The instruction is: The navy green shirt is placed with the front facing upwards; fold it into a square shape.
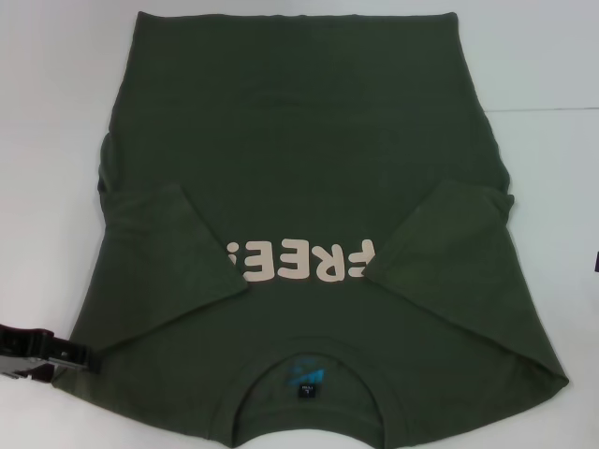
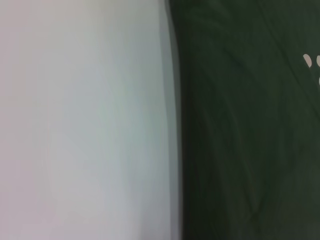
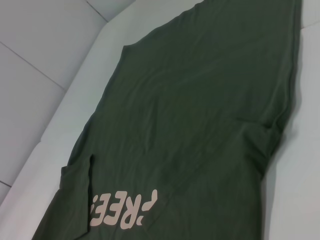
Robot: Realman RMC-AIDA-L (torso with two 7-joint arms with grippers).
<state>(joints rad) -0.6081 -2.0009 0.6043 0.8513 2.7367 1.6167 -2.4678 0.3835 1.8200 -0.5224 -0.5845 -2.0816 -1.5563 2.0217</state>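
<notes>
The dark olive-green shirt lies flat, front up, with its collar nearest me. The cream "FREE!" print is partly covered by both short sleeves, which are folded inward: one on the left, one on the right. A small blue-and-black label sits inside the collar. My left gripper is low at the shirt's near left edge, by the shoulder. The shirt also shows in the left wrist view and the right wrist view. My right gripper is out of view.
The white table surrounds the shirt on the left, right and far sides. A table seam runs at the far right. A dark sliver shows at the head view's right edge.
</notes>
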